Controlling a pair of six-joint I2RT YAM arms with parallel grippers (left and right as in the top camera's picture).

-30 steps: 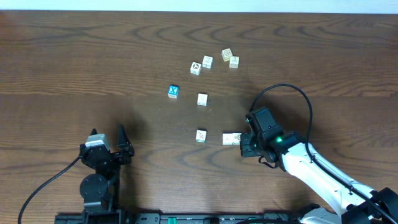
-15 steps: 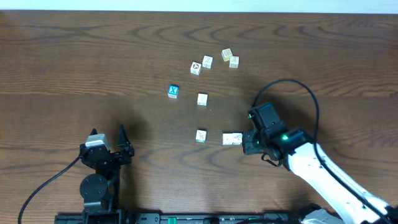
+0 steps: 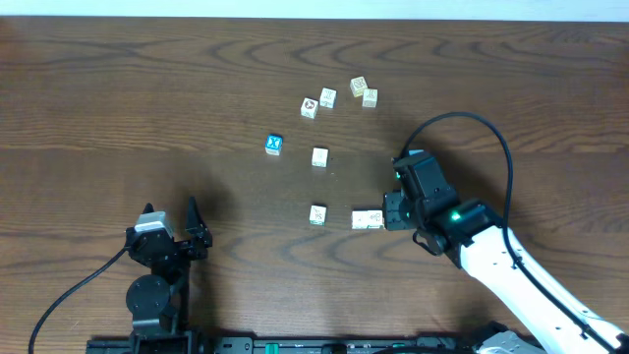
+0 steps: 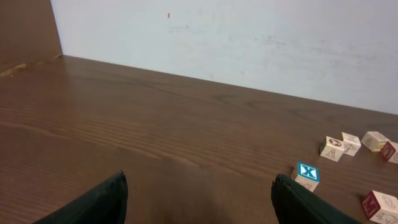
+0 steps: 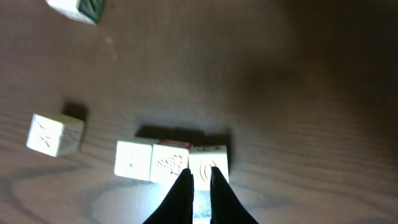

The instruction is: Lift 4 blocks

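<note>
Dark brown wood-grain tabletop runs all the way across, with a pale wall behind it in the left wrist view. Closest to the front edge, the left gripper is at its own corner with its fingers spread wide and nothing in them, and every block is well away from it. A bit further in, the right gripper is raised above a row of three blocks lined up side by side and touching each other. Its two fingertips are pinched almost together, with just a sliver of light between them and nothing caught in there. In the right wrist view they come in over the near edge of the row, about at the seam between the middle block and one end block (honestly can't tell if they're touching the wood or just hovering over it). From overhead the gripper body covers that end of the row, so only part of it shows. Near the row's free end, but apart from it, is a loose block. Further back there's a single block, with the blue-and-white cube near it on the left arm's side. Farthest away is a cluster of four blocks, in two close pairs, all sitting on the table.
</note>
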